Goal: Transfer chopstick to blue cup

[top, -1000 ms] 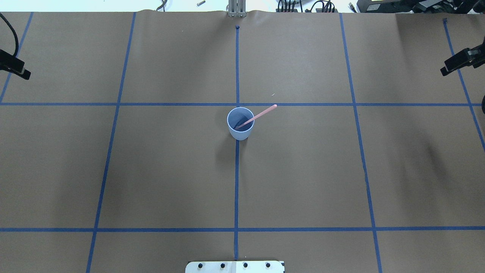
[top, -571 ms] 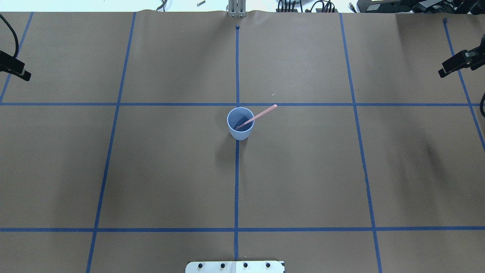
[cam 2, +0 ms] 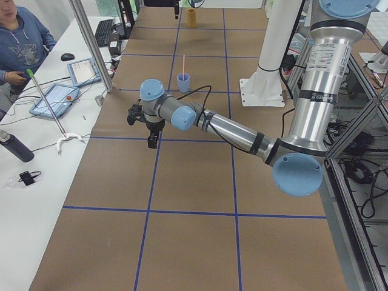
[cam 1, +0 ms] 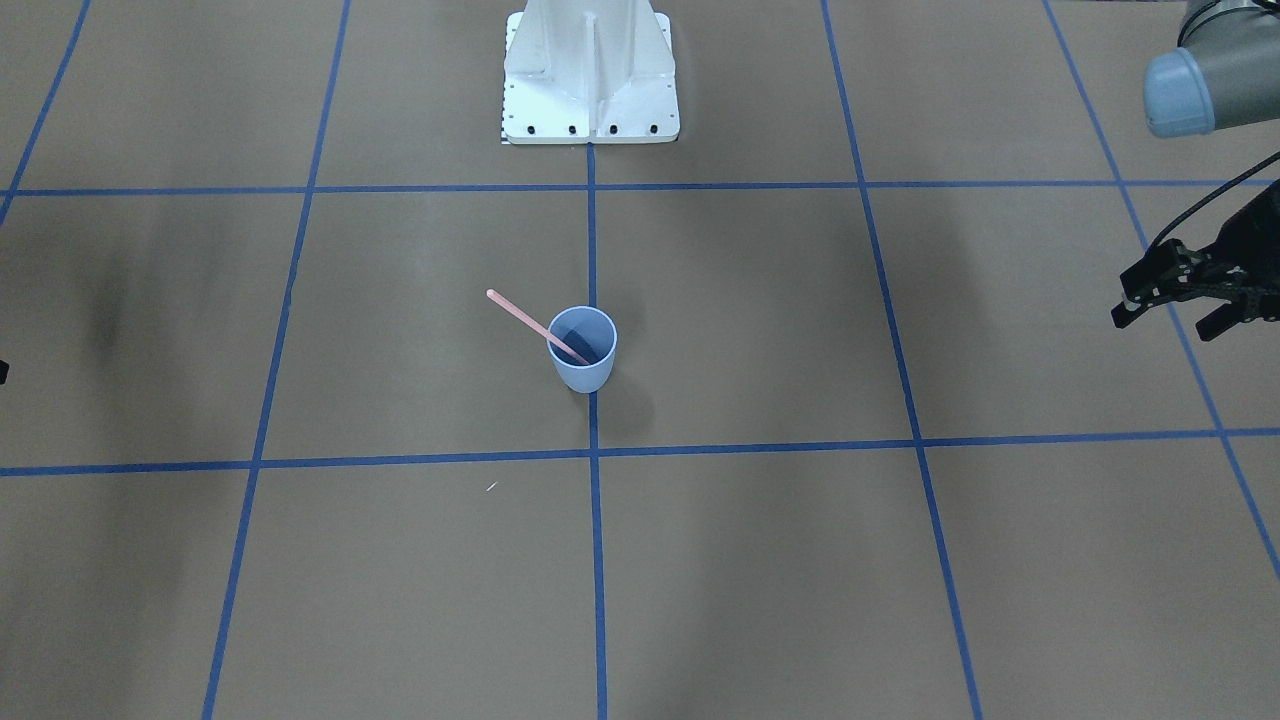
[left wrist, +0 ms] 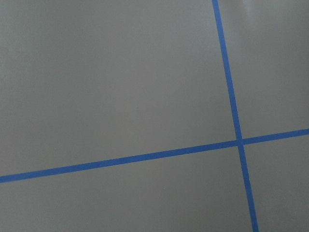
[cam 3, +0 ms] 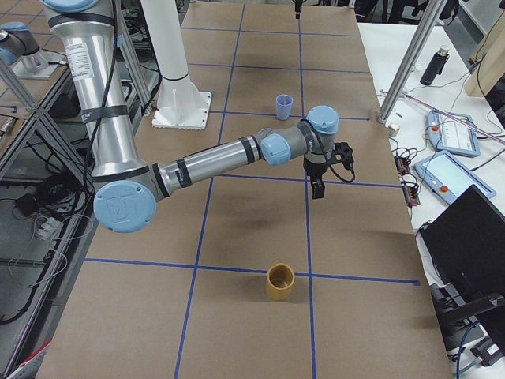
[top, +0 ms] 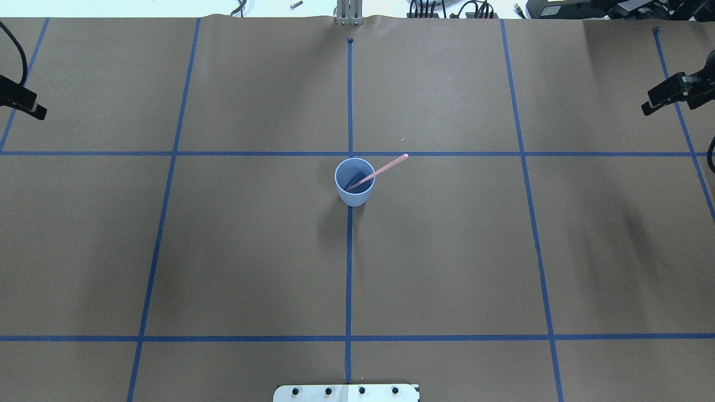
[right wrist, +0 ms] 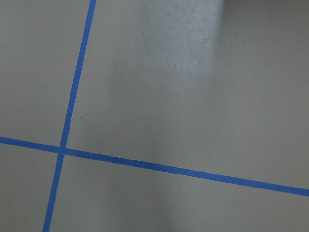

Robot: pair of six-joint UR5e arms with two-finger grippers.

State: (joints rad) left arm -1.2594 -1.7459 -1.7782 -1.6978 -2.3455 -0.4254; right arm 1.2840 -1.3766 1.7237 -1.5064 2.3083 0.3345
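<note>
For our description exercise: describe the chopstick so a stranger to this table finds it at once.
On the brown paper table with its blue tape grid, find the blue cup standing on the centre line. The chopstick is the thin pink stick leaning out of it, the only pink thing there.

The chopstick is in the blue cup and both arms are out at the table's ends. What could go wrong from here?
1. The chopstick leans steeply, with much of its length past the rim of the blue cup. If the cup is light, a jolt to the table might tip it or let the stick slide out.
2. The right gripper hangs not far from a tan cup at the table's end. A low homing move could knock that cup.
</note>
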